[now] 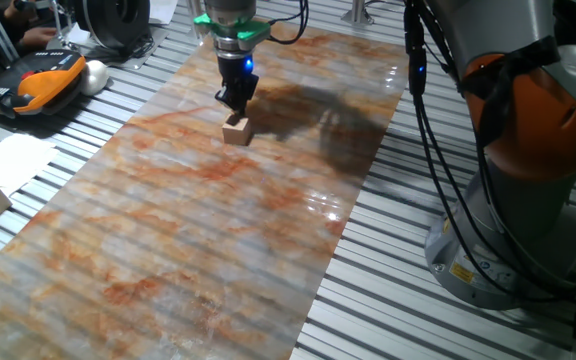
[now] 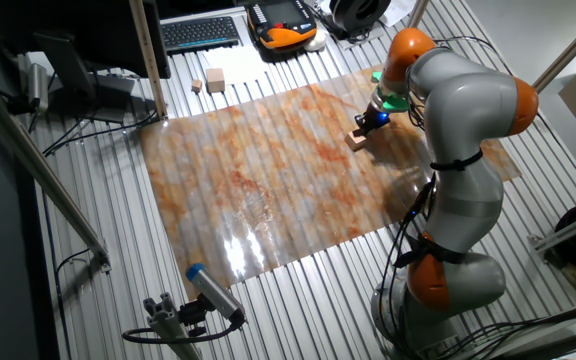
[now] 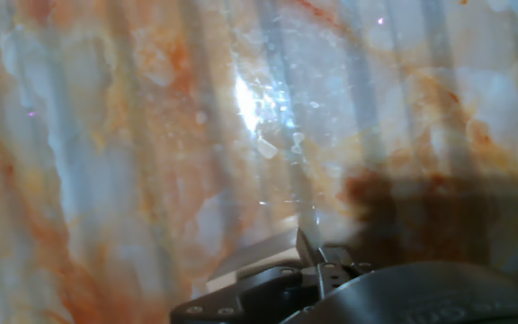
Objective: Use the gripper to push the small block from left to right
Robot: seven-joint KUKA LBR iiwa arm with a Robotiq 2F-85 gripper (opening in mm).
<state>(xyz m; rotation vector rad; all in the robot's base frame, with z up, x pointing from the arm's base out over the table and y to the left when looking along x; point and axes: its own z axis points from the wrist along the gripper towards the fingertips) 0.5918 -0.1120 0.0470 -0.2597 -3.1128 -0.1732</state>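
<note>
While one arm (image 2: 463, 170) fills the right of the frame, one table (image 1: 218, 260) carries one small block at upper centre. One pincer (image 1: 235, 101) stands just above it, apparently touching; its fingers are closed.

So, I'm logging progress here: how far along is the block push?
Done: the gripper is down at the small wooden block on the marbled mat, seemingly touching. In hand: the push itself. Left: sliding it across; how far it has travelled can't be judged.
</note>
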